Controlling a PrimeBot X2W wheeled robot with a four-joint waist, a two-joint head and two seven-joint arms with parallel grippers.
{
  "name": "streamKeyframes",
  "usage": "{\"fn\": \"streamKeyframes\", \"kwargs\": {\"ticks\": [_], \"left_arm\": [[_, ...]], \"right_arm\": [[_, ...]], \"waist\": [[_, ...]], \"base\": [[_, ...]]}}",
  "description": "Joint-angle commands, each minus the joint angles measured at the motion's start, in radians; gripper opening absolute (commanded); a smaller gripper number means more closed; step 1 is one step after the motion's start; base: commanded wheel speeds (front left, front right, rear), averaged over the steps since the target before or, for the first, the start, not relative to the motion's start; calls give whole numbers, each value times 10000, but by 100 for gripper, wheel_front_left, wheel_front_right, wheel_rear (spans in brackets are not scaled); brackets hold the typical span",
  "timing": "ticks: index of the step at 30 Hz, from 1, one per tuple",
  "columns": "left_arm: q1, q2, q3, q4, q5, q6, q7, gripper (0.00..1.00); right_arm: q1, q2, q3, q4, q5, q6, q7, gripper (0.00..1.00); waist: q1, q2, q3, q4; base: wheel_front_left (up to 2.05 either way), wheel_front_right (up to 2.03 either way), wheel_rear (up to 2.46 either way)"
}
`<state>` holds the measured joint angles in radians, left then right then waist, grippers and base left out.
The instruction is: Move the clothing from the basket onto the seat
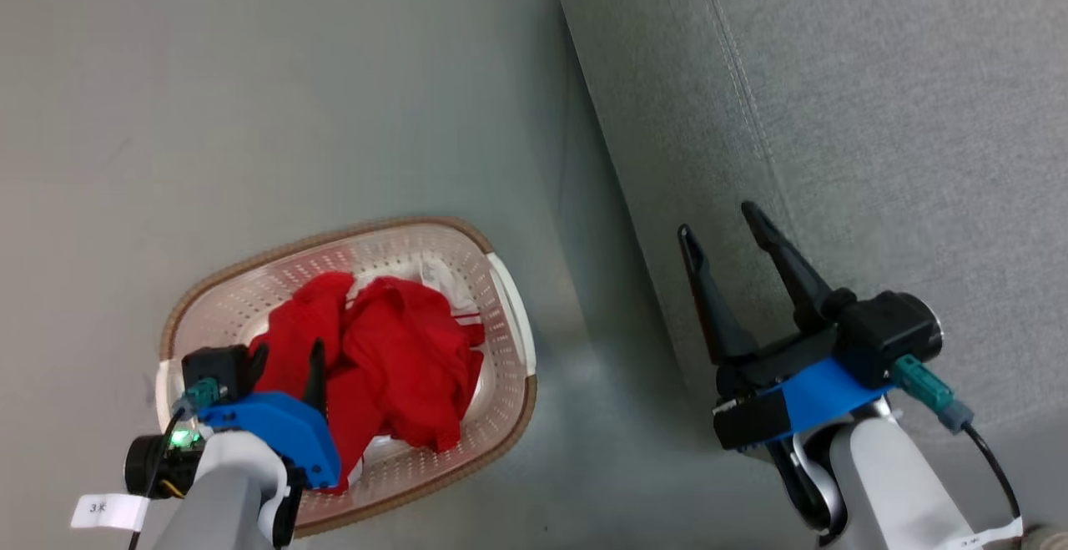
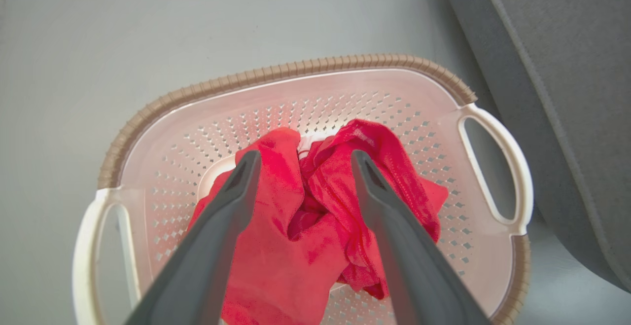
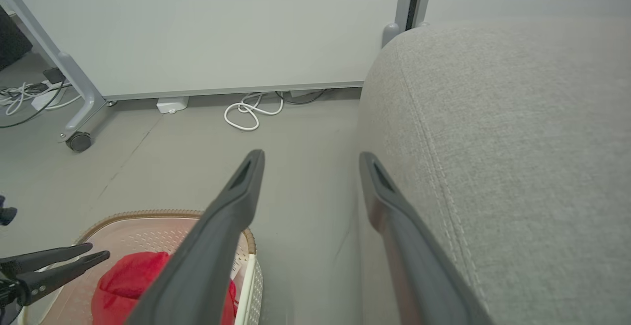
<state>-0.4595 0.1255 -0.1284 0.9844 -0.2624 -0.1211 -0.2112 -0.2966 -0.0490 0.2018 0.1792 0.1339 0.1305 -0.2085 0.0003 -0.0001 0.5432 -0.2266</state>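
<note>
I have bare floor point(image 1: 334, 116) between basket point(image 1: 334, 237) rim and seat point(image 1: 876, 116) edge; left gripper point(image 2: 304, 156) gapes empty above the clothing point(image 2: 296, 246), right gripper point(image 1: 717, 219) above the seat.

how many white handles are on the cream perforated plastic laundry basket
2. One white handle is on the end nearest the grey woven-fabric seat; the other is on the opposite end, partly cut off at the picture's bottom edge.

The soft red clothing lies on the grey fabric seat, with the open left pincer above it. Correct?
The soft red clothing lies in the cream perforated plastic basket, not on the grey fabric seat, as the left wrist view shows. The open left pincer is above it.
</note>
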Motion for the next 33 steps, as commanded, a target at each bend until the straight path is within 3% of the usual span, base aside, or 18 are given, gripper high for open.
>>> {"fn": "streamKeyframes", "kwargs": {"ticks": [1,8,16,17,18,33], "left_arm": [[-310,126,85,364,-55,113,138,100],[-1213,210,123,1667,-291,112,756,100],[-2018,374,60,2491,-359,466,1495,100],[-2092,367,32,2543,-338,477,1564,46],[-2162,355,-15,2564,-314,442,1620,0],[-2441,505,-583,2792,-309,-12,1366,0]], "right_arm": [[-211,-25,105,-67,87,3,-85,100],[-546,-27,461,-150,430,3,-327,100],[-862,-27,671,-140,739,3,-491,100],[-897,-27,677,-116,786,3,-501,100],[-914,-27,699,-94,824,3,-516,100],[-1040,-27,900,89,1202,3,-578,100]], "waist": [[-3,1,368,29],[-3,1,1230,-277],[-3,1,1879,-548],[-3,1,1904,-560],[-3,1,1920,-574],[-3,1,1719,-687]], "base": [[0,0,0],[0,0,0],[0,0,0],[0,0,0],[0,0,0],[0,0,0]]}}
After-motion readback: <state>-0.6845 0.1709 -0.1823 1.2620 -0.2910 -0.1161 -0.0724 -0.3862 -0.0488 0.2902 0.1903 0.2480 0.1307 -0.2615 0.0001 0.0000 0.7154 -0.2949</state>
